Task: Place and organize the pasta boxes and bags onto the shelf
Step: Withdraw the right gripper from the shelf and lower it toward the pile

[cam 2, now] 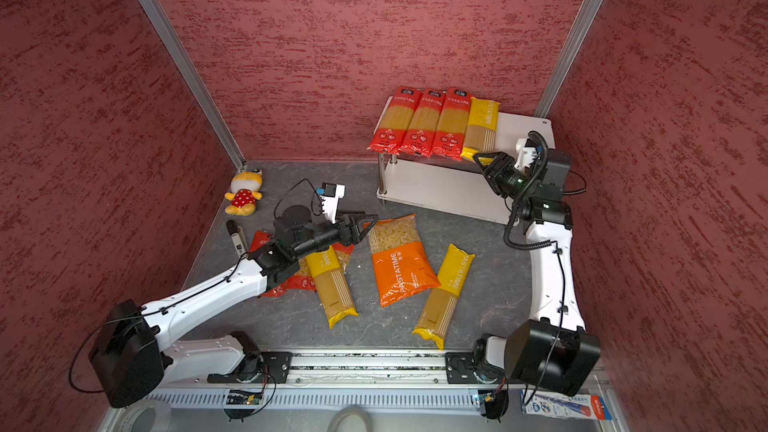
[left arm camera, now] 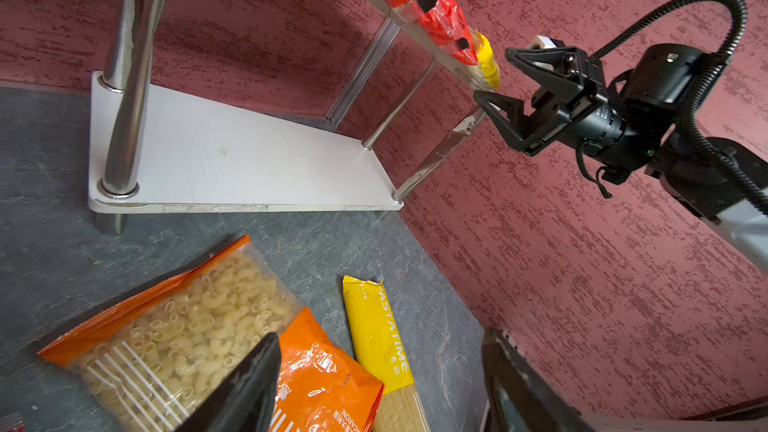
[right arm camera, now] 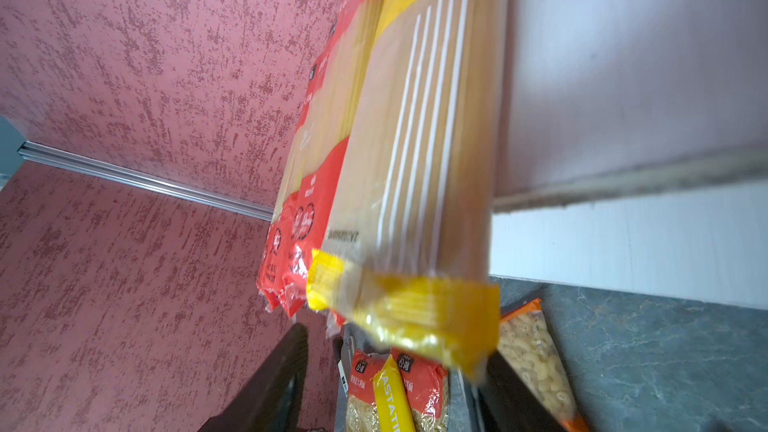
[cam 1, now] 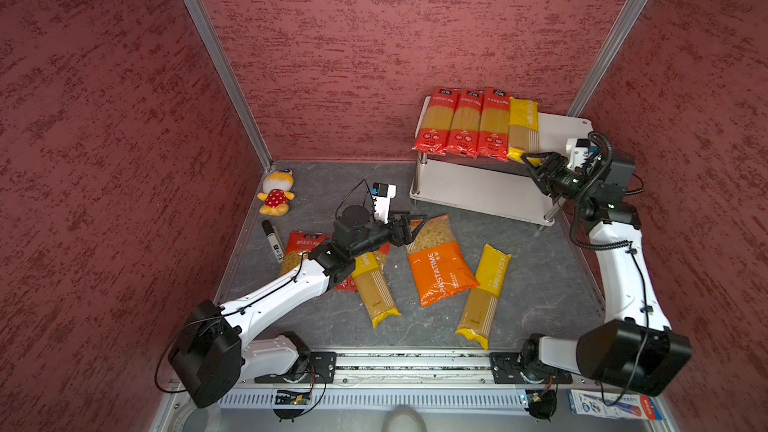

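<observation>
Blue-white pack (cam 1: 615,405) lying nearest, I'm ignoring it | five bags (cam 1: 484,292) waiting on grey slab (cam 1: 540,284); my left gripper (cam 1: 417,229) hovering wide, empty, over orange bag (cam 1: 440,272) | right gripper (cam 1: 530,170) gaping just off yellow bag (cam 1: 523,126) overhanging shelf (cam 1: 561,126) edge; snagging it while retreating risks dragging it off | red textured walls (cam 1: 374,35) enclosing.

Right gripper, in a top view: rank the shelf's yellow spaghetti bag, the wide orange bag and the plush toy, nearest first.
From the right gripper:
1. yellow spaghetti bag, atop the shelf, just ahead
2. wide orange bag, mid-floor
3. plush toy, back left corner
</observation>
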{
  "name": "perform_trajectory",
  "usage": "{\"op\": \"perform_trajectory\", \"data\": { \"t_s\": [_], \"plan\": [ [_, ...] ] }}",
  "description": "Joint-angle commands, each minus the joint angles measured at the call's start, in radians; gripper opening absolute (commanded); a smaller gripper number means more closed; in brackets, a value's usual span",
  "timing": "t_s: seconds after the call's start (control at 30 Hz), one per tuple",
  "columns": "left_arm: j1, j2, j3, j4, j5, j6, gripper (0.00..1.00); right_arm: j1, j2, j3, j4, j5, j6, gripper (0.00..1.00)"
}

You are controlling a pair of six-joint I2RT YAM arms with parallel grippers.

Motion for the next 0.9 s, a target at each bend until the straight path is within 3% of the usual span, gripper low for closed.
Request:
{"op": "perform_trajectory", "data": {
  "t_s": [0.0, 0.23, 0.5, 0.87],
  "plan": [
    [0.016, -0.016, -0.005, 0.002, -0.002, 0.016, 0.76, 0.01, -0.064, -0.03, 0.028, -0.022, 0.022, 0.62],
    [0.023, 0.001, -0.002, 0.01, 0.004, 0.017, 0.76, 0.093, -0.155, -0.095, 0.01, 0.019, 0.026, 0.65],
    [0.021, -0.001, -0.003, -0.026, -0.027, 0.026, 0.75, 0.36, -0.161, -0.12, -0.002, 0.202, -0.001, 0.65],
    [0.023, -0.098, -0.069, -0.316, -0.268, 0.053, 0.75, 0.777, -0.041, -0.276, 0.148, 0.542, 0.023, 0.62]
  ]
}}
